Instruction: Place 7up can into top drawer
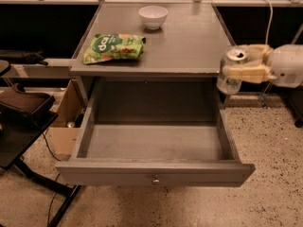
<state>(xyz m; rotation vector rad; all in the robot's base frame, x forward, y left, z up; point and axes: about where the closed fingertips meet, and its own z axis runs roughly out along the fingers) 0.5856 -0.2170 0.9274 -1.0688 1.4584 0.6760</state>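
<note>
**Gripper**: Seen at the right of the scene, reaching in from the right on a white wrist. It is located just beside the near right corner of the cabinet top. Its beige fingers are clamped around the 7up can, one at the can's far side and one across its near side.

**7up can**: Held in the air by the gripper, roughly upright with a slight tilt. The silver top is turned upward and the white-and-green body hangs below the fingers. It is placed outside the drawer, above and to the right of the drawer's right wall, at the cabinet's right edge.

**Top drawer**: Pulled fully out toward the near side. The grey floor and side walls are exposed. A small round knob is fixed at the centre of the front panel.

**Green snack bag**: Laid flat on the left part of the cabinet top, near its near edge.

**White bowl**: Set upright at the far centre of the cabinet top, well apart from the bag.

**Cardboard box**: Stood on the floor to the left of the cabinet, beside the drawer's left wall.

**Dark stand**: Seen at the far left edge, near the box.

**Speckled floor**: Visible around the cabinet.
</note>
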